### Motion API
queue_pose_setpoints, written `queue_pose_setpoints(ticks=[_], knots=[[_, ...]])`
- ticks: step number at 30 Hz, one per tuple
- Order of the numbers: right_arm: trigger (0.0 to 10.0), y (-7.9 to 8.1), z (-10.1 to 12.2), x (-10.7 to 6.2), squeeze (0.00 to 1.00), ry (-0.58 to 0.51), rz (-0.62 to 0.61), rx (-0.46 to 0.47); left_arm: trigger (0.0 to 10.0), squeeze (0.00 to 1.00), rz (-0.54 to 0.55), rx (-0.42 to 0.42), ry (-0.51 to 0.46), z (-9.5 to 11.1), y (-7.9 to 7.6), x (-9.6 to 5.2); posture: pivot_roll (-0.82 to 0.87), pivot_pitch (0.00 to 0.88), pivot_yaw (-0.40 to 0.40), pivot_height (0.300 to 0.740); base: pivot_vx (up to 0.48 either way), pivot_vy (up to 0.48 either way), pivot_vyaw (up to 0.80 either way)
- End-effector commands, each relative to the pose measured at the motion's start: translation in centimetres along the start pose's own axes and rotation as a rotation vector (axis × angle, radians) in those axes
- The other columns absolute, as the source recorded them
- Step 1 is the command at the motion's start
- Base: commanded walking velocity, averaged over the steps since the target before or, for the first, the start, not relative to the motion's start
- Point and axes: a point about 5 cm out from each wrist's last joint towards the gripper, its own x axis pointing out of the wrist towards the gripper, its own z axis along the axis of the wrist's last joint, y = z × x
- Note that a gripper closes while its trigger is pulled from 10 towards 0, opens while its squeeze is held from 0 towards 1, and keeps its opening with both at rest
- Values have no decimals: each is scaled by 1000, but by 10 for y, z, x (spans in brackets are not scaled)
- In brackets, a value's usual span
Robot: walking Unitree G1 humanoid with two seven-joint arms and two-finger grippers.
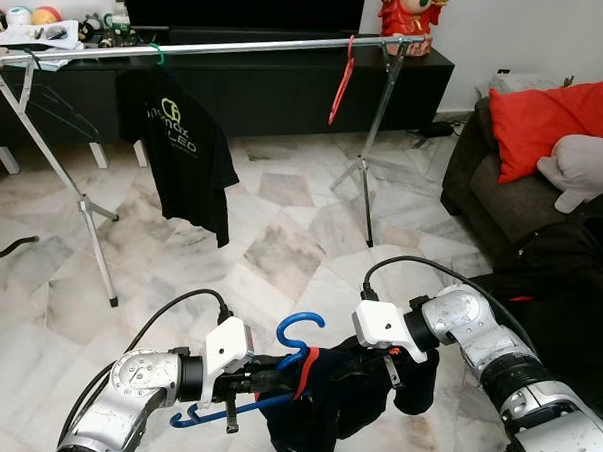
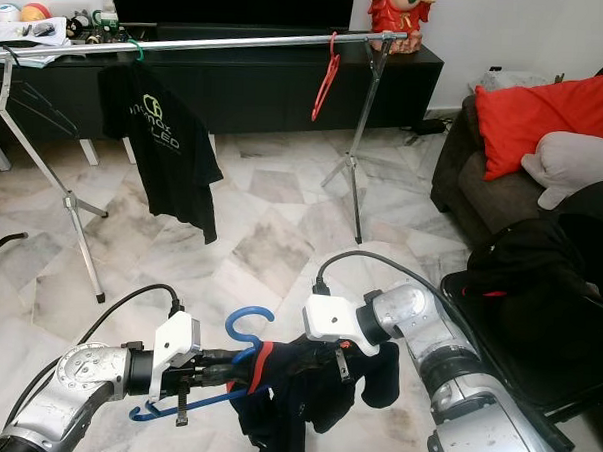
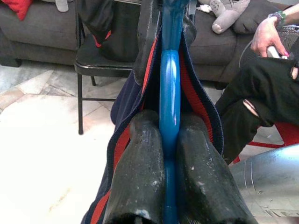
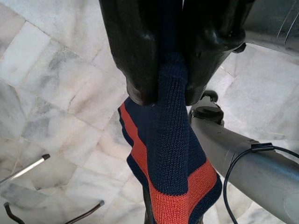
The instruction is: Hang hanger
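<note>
Your left claw is clenching the blue hanger just below its hook, low in front of the robot and above the marble floor. Your right claw is pinching the navy garment with the red-orange stripe, which is draping over that hanger between the two claws. Well ahead, the silver clothes rail is carrying a black T-shirt on a green hanger and an empty red hanger. A dark sofa with a red cushion is sitting to your right.
</note>
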Motion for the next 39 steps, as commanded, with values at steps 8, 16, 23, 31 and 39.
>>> queue_pose_setpoints(ticks=[8, 16, 23, 31, 39], knots=[[0, 4, -3, 6, 0, -29, 20, 34, 10000, 0, -46, -21, -26, 13, 3, 7, -37, 104, -71, 721, 0, 0, 0], [0, 8, -7, 6, 0, -29, 25, 53, 10000, 1000, -99, -51, -11, 13, 2, 4, -38, 87, -62, 721, 0, 0, 0], [0, 12, -12, 8, 0, -6, 30, 59, 10000, 1000, -107, -49, 6, 11, 1, 0, -35, 78, -58, 721, 0, 0, 0], [0, 17, -24, 6, 0, 69, 20, 55, 10000, 1000, -102, -50, 46, 8, 3, -14, -33, 79, -60, 721, 0, 0, 0], [0, 15, -32, -8, 0, 128, -55, 65, 10000, 1000, 138, -19, 97, -2, 21, -45, -31, 86, -60, 721, 0, 0, 0]])
